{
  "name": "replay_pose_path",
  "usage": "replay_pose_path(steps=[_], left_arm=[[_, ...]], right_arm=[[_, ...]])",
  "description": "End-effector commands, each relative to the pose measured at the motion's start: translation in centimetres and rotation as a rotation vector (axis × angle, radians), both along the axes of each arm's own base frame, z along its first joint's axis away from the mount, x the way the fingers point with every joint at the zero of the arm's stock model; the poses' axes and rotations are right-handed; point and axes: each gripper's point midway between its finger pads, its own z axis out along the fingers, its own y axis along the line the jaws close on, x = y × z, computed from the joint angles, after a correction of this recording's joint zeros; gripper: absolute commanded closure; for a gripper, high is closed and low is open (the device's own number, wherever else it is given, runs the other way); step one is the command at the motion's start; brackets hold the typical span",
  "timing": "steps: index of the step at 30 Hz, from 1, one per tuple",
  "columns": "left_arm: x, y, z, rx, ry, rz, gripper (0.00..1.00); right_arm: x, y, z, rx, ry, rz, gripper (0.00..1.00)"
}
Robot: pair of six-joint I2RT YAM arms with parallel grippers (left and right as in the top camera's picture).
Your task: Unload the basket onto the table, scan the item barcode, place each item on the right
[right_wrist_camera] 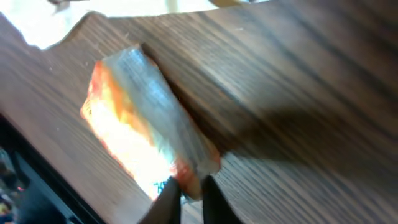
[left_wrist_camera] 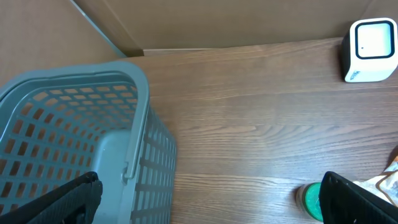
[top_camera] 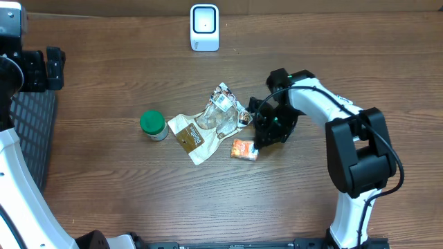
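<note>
My right gripper (right_wrist_camera: 188, 188) is clenched on one end of the orange snack packet (right_wrist_camera: 140, 127), the two fingertips pinching only the crimped edge of the wrapper. The packet lies on the table (top_camera: 311, 207) just right of the crumpled bag (top_camera: 201, 130), near the middle of the scene. My left gripper (left_wrist_camera: 211, 190) hangs released, jaws wide apart, above the grey basket (left_wrist_camera: 74, 137) at the far left.

My worry is the hold. That is a thin bite on slick film, so I think the packet could slide out or swing when lifted. A dangling packet might also turn its barcode away from the scanner (top_camera: 205, 28), which stands at the far edge, well apart from here. I cannot see a barcode on the blurred upper face, so it may be underneath. The bag lies close enough that its edge could drag along.

Counted: one orange packet, one green-lidded jar (top_camera: 153, 125), one scanner, one basket, two arms. The crumpled bag looks like one piece, though it may be two wrappers overlapping.
</note>
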Motion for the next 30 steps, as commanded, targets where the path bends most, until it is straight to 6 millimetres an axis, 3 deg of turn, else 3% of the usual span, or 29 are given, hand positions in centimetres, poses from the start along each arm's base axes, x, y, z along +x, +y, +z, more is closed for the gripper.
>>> replay_pose_path(steps=[1, 8, 14, 18, 20, 22, 23, 25, 30], left_arm=[[0.0, 0.1, 0.1, 0.011, -0.002, -0.007, 0.00], [0.0, 0.1, 0.1, 0.011, -0.002, -0.007, 0.01], [0.0, 0.1, 0.1, 0.011, -0.002, -0.007, 0.00], [0.0, 0.1, 0.1, 0.011, -0.002, -0.007, 0.00], [0.0, 0.1, 0.1, 0.011, -0.002, -0.007, 0.00], [0.0, 0.1, 0.1, 0.011, -0.002, -0.007, 0.00], [0.0, 0.1, 0.1, 0.011, -0.002, -0.007, 0.00], [0.0, 0.1, 0.1, 0.011, -0.002, -0.007, 0.01], [0.0, 0.1, 0.1, 0.011, -0.002, -0.007, 0.00]], right_arm=[[0.8, -0.2, 1.0, 0.057, 0.026, -0.100, 0.96], [2.3, -0.2, 3.2, 0.101, -0.044, -0.147, 0.96], [5.4, -1.3, 2.7, -0.061, -0.032, -0.494, 0.96], [4.4, -0.9, 2.8, -0.076, 0.019, -0.515, 0.96], [3.5, -1.1, 2.8, -0.087, 0.038, -0.486, 0.83], [2.7, -1.3, 2.9, -0.092, 0.049, -0.436, 0.59], [2.4, -1.5, 2.8, -0.096, 0.042, -0.405, 0.52], [2.6, -2.2, 2.5, -0.124, 0.015, -0.380, 0.47], [4.0, -3.2, 1.9, -0.166, -0.091, -0.318, 0.47]])
